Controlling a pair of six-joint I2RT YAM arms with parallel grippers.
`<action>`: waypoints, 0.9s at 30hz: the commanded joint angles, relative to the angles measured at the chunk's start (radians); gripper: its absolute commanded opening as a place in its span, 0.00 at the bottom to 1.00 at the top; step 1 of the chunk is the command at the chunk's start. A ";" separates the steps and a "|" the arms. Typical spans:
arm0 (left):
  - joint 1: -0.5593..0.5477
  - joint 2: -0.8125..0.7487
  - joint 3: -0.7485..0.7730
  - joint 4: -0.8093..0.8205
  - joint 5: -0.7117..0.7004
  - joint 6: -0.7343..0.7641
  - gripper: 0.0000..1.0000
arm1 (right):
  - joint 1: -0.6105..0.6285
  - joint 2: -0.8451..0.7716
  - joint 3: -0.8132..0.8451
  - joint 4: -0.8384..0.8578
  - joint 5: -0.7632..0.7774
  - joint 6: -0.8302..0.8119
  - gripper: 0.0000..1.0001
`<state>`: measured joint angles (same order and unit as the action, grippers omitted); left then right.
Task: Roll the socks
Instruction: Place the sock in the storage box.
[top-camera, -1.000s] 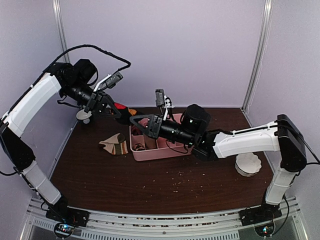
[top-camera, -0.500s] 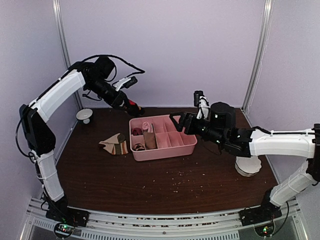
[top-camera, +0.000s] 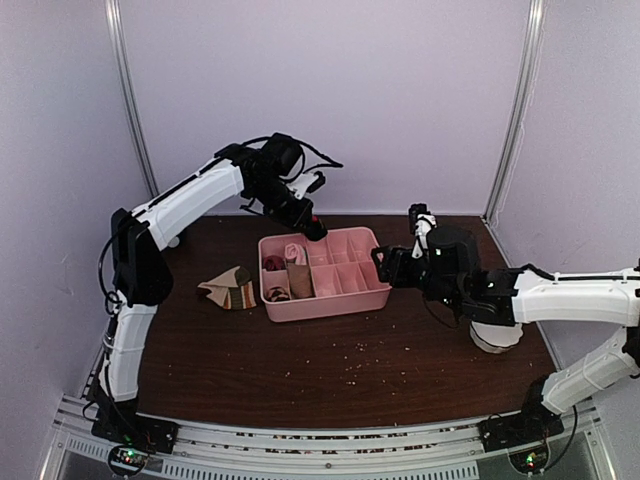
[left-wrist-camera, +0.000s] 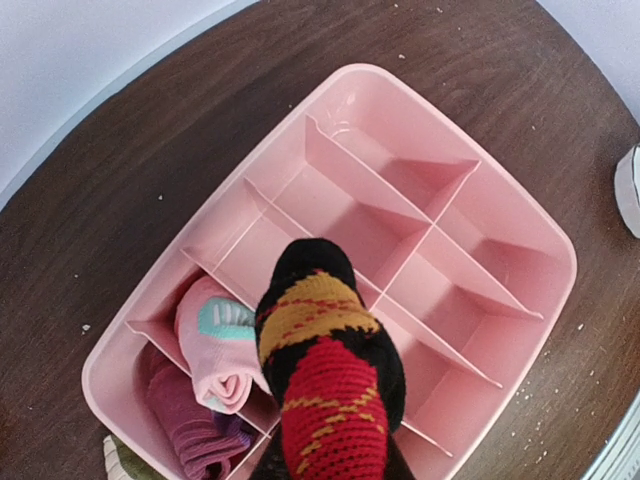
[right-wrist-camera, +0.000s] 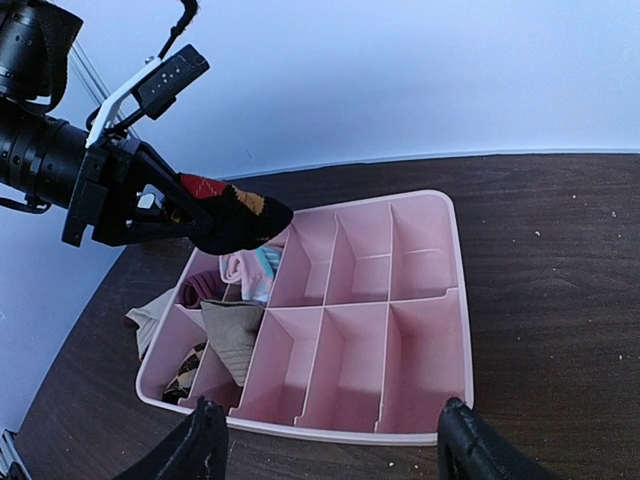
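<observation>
Both arms have swung right since earlier — left gripper (right-wrist-camera: 178, 214) clamps the rolled argyle sock (left-wrist-camera: 325, 385) above the pink tray (top-camera: 330, 307), frame centre; right gripper (right-wrist-camera: 336, 442) spread apart, empty — striped sock (top-camera: 228, 288) lies left of the tray.

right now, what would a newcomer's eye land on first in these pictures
The black argyle sock, rolled into a bundle, hangs clamped in the left gripper above the pink tray. The tray has a few rolled socks in its left cells, and the other cells are bare. A beige striped sock lies loose on the table just left of the tray, and the right gripper stands open at its right end.
</observation>
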<state>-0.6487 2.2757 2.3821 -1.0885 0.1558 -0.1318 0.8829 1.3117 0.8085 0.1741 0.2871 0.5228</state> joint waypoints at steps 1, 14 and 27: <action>-0.008 0.052 0.049 0.081 -0.109 -0.087 0.00 | -0.007 -0.005 -0.031 -0.012 0.023 0.017 0.71; -0.035 0.171 0.068 0.099 -0.142 -0.139 0.00 | -0.020 -0.005 -0.067 0.001 -0.007 0.032 0.67; -0.040 0.248 0.089 0.114 -0.089 -0.142 0.00 | -0.033 0.014 -0.096 0.019 -0.041 0.054 0.64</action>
<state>-0.6827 2.4844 2.4340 -1.0004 0.0441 -0.2649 0.8574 1.3136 0.7273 0.1715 0.2611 0.5579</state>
